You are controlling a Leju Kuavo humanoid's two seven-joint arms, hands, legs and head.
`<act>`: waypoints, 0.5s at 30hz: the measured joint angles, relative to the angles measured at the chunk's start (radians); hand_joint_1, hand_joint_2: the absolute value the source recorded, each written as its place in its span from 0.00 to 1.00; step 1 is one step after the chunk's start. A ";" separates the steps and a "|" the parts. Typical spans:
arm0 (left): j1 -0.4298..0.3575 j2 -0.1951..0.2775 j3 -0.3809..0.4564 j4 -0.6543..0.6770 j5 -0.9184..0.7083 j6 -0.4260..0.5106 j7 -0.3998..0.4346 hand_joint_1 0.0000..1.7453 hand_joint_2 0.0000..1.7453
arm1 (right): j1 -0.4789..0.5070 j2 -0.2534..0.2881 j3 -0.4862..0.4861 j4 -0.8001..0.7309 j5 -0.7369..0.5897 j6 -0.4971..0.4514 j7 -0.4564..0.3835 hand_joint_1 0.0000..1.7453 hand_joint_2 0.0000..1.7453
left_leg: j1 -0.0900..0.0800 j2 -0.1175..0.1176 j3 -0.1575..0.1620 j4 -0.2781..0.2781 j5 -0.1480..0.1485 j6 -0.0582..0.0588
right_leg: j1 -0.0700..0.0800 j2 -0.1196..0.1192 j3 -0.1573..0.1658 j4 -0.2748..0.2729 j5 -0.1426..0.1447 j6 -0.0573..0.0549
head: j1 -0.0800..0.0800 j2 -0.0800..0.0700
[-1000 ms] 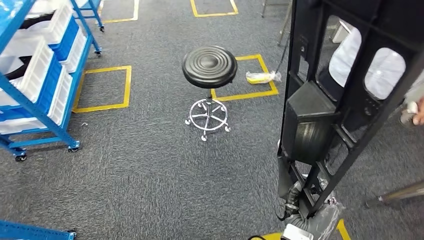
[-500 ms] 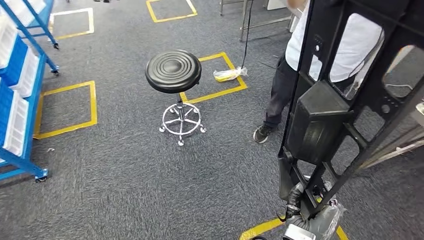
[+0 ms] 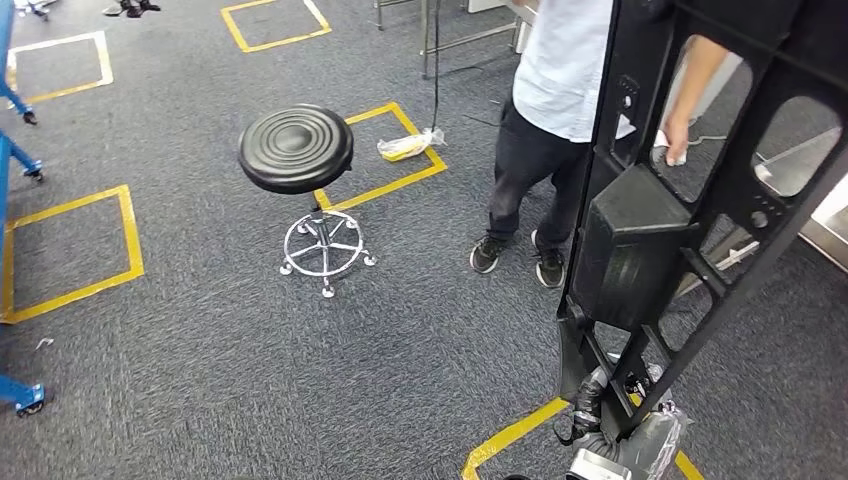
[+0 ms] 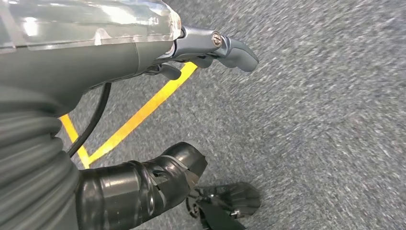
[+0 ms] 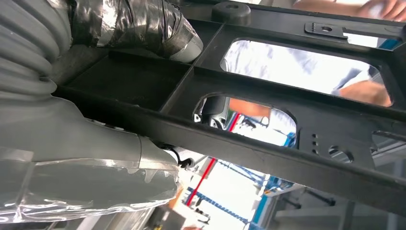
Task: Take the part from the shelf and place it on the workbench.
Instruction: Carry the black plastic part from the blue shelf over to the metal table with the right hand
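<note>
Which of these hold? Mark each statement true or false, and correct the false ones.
1. The right hand holds the black frame part. True.
2. The black stool lies tipped on its side. False: it stands upright on its chrome base.
3. A person stands on the carpet close to the part. True.
4. The left hand holds a plastic bag. False: it holds nothing; the bag lies on the floor by a yellow tape line beyond the stool.
5. The part rests on a workbench. False: it is held up over the carpet.
</note>
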 joint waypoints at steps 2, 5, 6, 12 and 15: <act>-0.001 0.000 0.000 0.000 0.000 0.000 0.000 0.00 1.00 | 0.001 0.000 0.000 0.000 0.000 0.000 0.000 1.00 1.00 | -0.002 0.016 0.006 -0.003 -0.003 -0.008 | 0.001 0.015 -0.001 -0.005 0.000 -0.008 | 0.000 0.000; -0.002 0.000 0.000 0.000 -0.001 0.000 -0.001 0.00 1.00 | 0.001 0.000 -0.001 0.000 0.000 0.000 0.000 1.00 1.00 | 0.000 -0.028 -0.005 0.039 -0.039 -0.022 | -0.011 0.044 0.005 -0.019 0.009 -0.022 | -0.001 0.000; -0.002 0.000 0.000 0.000 -0.002 0.001 0.000 0.00 1.00 | 0.001 0.001 -0.001 0.000 0.000 0.000 0.000 1.00 1.00 | 0.002 -0.052 -0.016 0.066 -0.058 -0.024 | -0.014 0.050 0.006 -0.021 0.011 -0.025 | -0.001 0.000; 0.003 0.000 0.000 0.000 -0.005 -0.001 0.001 0.00 1.00 | 0.002 0.002 -0.002 0.000 0.000 0.000 0.000 1.00 1.00 | 0.004 -0.076 -0.093 0.221 -0.118 -0.030 | -0.016 0.084 0.004 -0.018 0.011 -0.028 | -0.001 0.000; 0.006 0.000 0.001 0.000 -0.006 -0.004 0.001 0.00 1.00 | 0.004 0.003 -0.006 0.000 -0.002 0.000 0.000 1.00 1.00 | 0.011 -0.113 -0.068 0.126 -0.024 -0.032 | -0.019 0.147 0.002 -0.002 0.005 -0.020 | -0.001 0.000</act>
